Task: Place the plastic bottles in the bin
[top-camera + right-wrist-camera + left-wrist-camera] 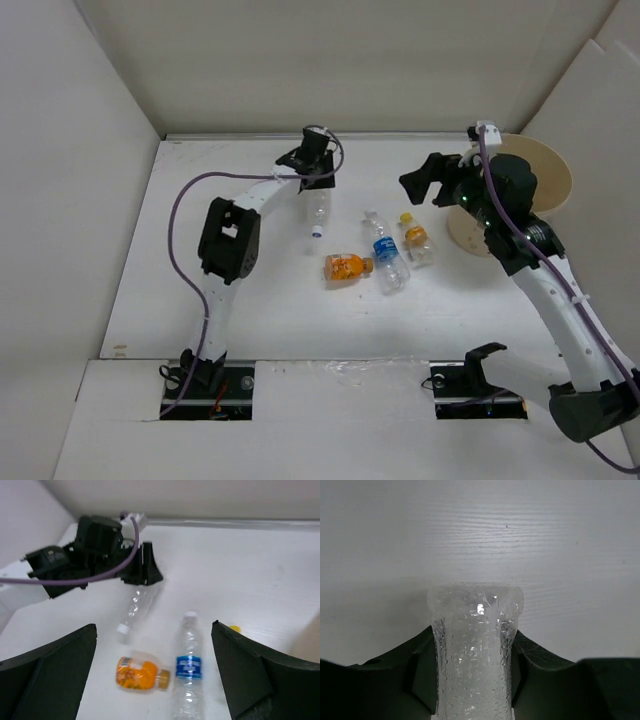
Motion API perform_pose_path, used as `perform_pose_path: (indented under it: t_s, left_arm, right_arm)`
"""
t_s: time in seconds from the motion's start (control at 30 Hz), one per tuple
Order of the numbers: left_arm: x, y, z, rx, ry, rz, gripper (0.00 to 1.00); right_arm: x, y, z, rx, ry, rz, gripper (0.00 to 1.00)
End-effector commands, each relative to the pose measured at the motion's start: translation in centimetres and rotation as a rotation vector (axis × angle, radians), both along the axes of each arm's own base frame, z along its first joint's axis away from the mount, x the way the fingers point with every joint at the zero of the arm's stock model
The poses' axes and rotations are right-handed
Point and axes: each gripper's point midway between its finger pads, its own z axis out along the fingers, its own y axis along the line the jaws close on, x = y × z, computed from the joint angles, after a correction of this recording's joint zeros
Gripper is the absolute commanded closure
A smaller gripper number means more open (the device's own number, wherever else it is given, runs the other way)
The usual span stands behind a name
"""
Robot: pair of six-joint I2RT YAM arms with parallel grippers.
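Note:
My left gripper is shut on the plain clear bottle near its base, with the white cap pointing towards the arms. In the left wrist view the bottle fills the gap between both fingers. An orange-filled bottle, a blue-labelled bottle and a yellow-capped bottle lie at mid-table. My right gripper is open and empty above them, in front of the tan bin. The right wrist view shows the orange bottle, the blue-labelled bottle and the clear bottle.
White walls enclose the table on the left, back and right. The right arm hides much of the bin, which stands at the far right. The left arm's purple cable loops out over the left side of the table.

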Motion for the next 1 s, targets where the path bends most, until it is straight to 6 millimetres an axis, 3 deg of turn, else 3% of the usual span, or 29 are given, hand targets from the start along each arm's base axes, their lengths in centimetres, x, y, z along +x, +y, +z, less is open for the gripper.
perform_pose_path:
  t_s: [0.0, 0.03, 0.1, 0.13, 0.17, 0.4, 0.53, 0.6, 0.7, 0.9, 0.93, 0.97]
  left_arm:
    - [-0.3, -1.1, 20.1, -0.314, -0.374, -0.059, 1.0]
    - [-2.2, -1.6, 24.2, -0.396, -0.449, -0.131, 1.0]
    - [-4.5, -2.1, 27.8, -0.479, -0.511, -0.207, 1.0]
    - [-5.7, -2.3, 29.4, -0.523, -0.538, -0.248, 1.0]
    - [-7.6, -2.2, 32.4, -0.574, -0.591, -0.294, 1.0]
    - [-16.4, -2.6, 39.4, -0.856, -0.711, -0.571, 1.0]
    - [-19.3, -2.7, 41.4, -0.95, -0.753, -0.674, 1.0]
    - [-20.1, -2.7, 41.6, -0.96, -0.757, -0.707, 1.0]
    - [-20.9, -2.6, 41.9, -0.983, -0.748, -0.729, 1.0]
    - [-23.8, -2.3, 44.0, -1.086, -0.757, -0.82, 1.0]
    - [-23.9, -2.3, 43.8, -1.094, -0.751, -0.819, 1.0]
    - [-24.2, -2.3, 43.9, -1.1, -0.749, -0.834, 1.0]
  right_arm:
    - [-1.4, 6.0, 2.2, 0.124, -0.07, 0.291, 0.0]
    - [-1.0, 6.9, 1.6, 0.134, -0.059, 0.316, 0.0]
    - [-0.9, 8.2, 0.8, 0.147, -0.029, 0.348, 0.0]
    - [-1.3, 9.4, 1.6, 0.165, -0.047, 0.391, 0.0]
    - [-1.0, 10.1, 1.2, 0.174, -0.039, 0.403, 0.0]
    - [-1.6, 15.2, 2.8, 0.237, -0.069, 0.52, 0.0]
    - [-1.1, 16.7, 3.4, 0.253, -0.08, 0.55, 0.0]
    - [-1.9, 17.7, 4.8, 0.274, -0.11, 0.598, 0.0]
    - [-2.8, 18.7, 5.4, 0.282, -0.129, 0.655, 0.0]
    - [-1.5, 19.7, 5.8, 0.322, -0.156, 0.658, 0.0]
    - [-1.7, 19.8, 6.6, 0.331, -0.189, 0.67, 0.03]
    - [-1.5, 20.0, 6.6, 0.343, -0.19, 0.671, 0.12]
